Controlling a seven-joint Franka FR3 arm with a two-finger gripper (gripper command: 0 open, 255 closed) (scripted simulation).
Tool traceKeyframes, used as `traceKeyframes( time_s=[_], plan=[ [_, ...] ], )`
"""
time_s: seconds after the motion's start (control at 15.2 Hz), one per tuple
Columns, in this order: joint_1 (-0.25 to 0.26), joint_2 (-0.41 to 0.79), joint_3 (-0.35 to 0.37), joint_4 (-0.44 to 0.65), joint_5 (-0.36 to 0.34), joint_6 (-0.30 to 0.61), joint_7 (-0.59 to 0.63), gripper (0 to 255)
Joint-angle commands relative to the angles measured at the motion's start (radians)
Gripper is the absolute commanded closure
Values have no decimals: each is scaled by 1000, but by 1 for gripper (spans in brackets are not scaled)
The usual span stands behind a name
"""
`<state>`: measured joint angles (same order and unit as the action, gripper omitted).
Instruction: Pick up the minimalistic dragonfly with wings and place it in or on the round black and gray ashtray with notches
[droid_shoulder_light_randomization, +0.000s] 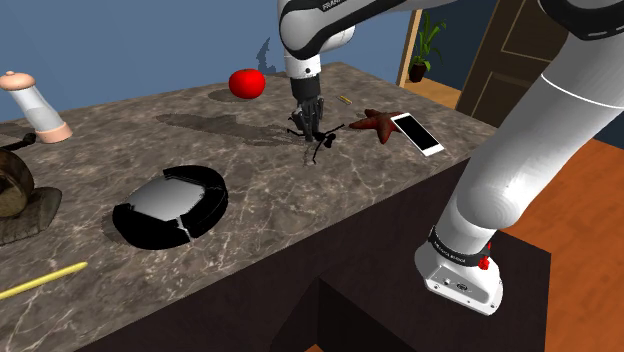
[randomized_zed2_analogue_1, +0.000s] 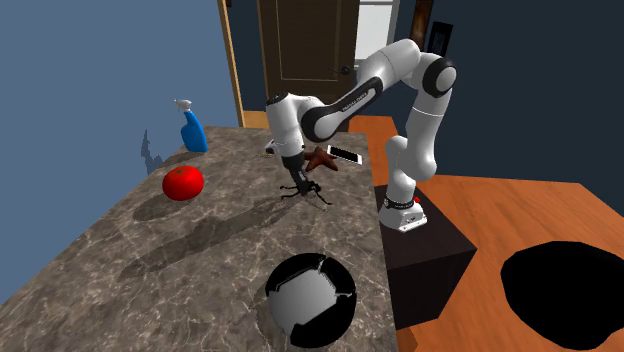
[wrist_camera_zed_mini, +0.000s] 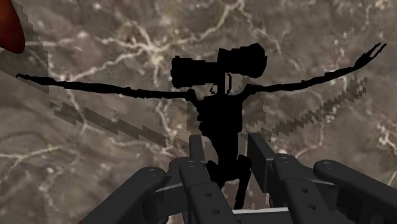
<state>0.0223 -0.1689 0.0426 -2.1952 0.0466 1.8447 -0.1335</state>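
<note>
The dragonfly (droid_shoulder_light_randomization: 319, 141) (randomized_zed2_analogue_1: 305, 190) is a thin all-black figure with long spread wings, low on the marbled countertop (droid_shoulder_light_randomization: 300, 200). My gripper (droid_shoulder_light_randomization: 311, 122) (randomized_zed2_analogue_1: 295, 176) comes down on it from above. In the wrist view my gripper (wrist_camera_zed_mini: 227, 151) is shut on the dragonfly (wrist_camera_zed_mini: 219, 105), clasping the rear of its body, and both wings stretch out sideways beyond the fingers. The round ashtray (droid_shoulder_light_randomization: 208, 180) (randomized_zed2_analogue_1: 288, 270), black with a grey inside and notches, sits nearer the counter's front edge, well apart from the gripper.
A red tomato (droid_shoulder_light_randomization: 247, 83) (randomized_zed2_analogue_1: 183, 182) lies behind the gripper. A reddish-brown starfish (droid_shoulder_light_randomization: 375, 124) and a white phone (droid_shoulder_light_randomization: 417, 133) lie by the counter's corner. A blue spray bottle (randomized_zed2_analogue_1: 192, 131), a shaker (droid_shoulder_light_randomization: 35, 108) and a yellow pencil (droid_shoulder_light_randomization: 42, 280) are also on the counter.
</note>
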Motion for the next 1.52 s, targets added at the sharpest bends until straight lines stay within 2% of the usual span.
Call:
traceKeyframes(
  time_s=[0.0,1.32,1.45],
  plan=[
    [0,-6,-1,17,0,-23,0,255],
    [-2,-34,-3,258,-2,-292,8,255],
    [9,-25,11,268,5,-292,32,255]
  ],
)
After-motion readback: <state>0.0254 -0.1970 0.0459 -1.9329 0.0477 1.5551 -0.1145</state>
